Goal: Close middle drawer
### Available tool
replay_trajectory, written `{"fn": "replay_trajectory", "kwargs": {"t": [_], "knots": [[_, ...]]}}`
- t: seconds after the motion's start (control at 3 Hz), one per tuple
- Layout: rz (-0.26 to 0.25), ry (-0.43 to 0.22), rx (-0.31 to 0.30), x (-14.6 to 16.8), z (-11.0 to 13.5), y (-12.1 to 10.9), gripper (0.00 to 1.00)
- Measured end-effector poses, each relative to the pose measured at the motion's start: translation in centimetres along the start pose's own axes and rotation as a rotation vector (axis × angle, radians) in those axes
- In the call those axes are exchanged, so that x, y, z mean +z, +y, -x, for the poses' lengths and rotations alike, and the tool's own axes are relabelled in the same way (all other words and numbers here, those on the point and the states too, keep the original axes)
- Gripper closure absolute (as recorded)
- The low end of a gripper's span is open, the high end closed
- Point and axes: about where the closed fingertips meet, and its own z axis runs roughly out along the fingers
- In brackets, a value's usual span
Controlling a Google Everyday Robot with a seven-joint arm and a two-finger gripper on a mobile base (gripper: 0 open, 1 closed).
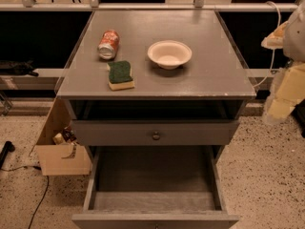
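The grey cabinet [157, 87] stands in the middle of the camera view. The middle drawer [152, 197] is pulled far out toward me, and its empty grey inside shows; its front panel [155, 221] lies at the bottom edge of the view with the knob cut off. The drawer above it [119, 133], with a small dark knob [156, 136], stands out only a little, with a dark gap over it. The third drawer is hidden underneath. My gripper [281, 104] is a pale, blurred shape at the right edge, level with the cabinet top and apart from every drawer.
On the cabinet top lie a tipped red can [108, 44], a green and yellow sponge [120, 75] and a white bowl [169, 54]. An open cardboard box [59, 151] stands on the speckled floor at the left, with a black cable [35, 204] near it.
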Motion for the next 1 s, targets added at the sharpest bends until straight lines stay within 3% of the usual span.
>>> {"fn": "replay_trajectory", "kwargs": {"t": [0.33,0.67,1.0], "knots": [[0.000,0.000,0.000,0.0,0.0,0.0,0.00],[-0.006,-0.038,0.037,0.6,-0.7,0.6,0.00],[-0.011,-0.092,0.123,2.2,-2.2,2.7,0.00]]}}
